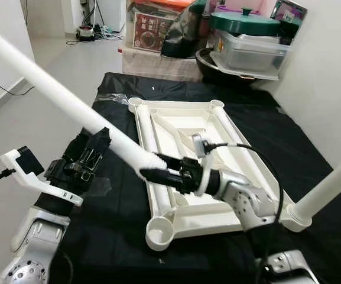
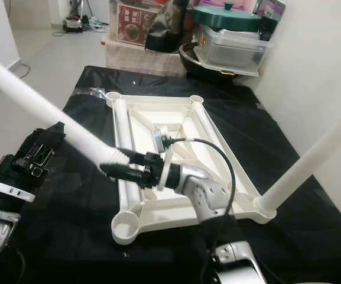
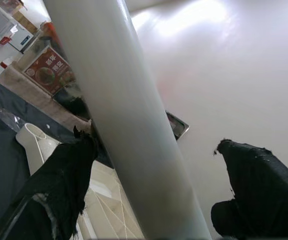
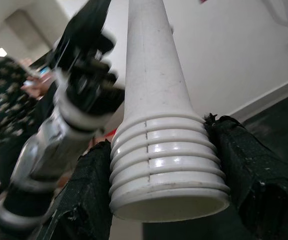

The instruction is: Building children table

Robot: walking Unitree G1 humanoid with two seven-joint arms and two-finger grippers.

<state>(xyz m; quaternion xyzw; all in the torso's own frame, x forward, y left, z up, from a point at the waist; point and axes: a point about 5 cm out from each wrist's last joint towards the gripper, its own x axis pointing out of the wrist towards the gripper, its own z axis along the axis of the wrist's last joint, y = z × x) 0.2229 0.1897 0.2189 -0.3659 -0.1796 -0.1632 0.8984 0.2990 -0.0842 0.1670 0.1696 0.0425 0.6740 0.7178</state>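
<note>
So both arms are on the same loose table leg (image 1: 58,92), a long white tube that slants from up high on the robot's left down to its ribbed threaded end near the middle of the scene. The right gripper (image 1: 149,167) reaches in from the right with the forearm roughly level, bent at the elbow, and its two black fingers (image 4: 91,190) are clamped on either side of that ribbed end. From the right wrist camera you can see the rings squeezed right between the pads, open end of the tube facing the camera.

The left gripper (image 1: 99,141) comes up from the lower left, forearm angled upward, and sits further up the tube. In the left wrist view one finger (image 3: 66,175) is right against the tube while the other one stands apart from it, so that hand looks spread around the leg rather than pinching it.

The white tabletop (image 1: 185,168) lies upside down on a black cloth (image 1: 117,225) spread on a work table, ribs and corner sockets facing up. The empty near-left socket (image 1: 160,232) sits just below the held end of the leg, and they aren't touching. A second leg (image 1: 324,192) already stands in the near-right corner, tilting up and to the right.

Behind the cloth there's a pile of boxes and a clear bin (image 1: 250,50) with a green lid on top.
</note>
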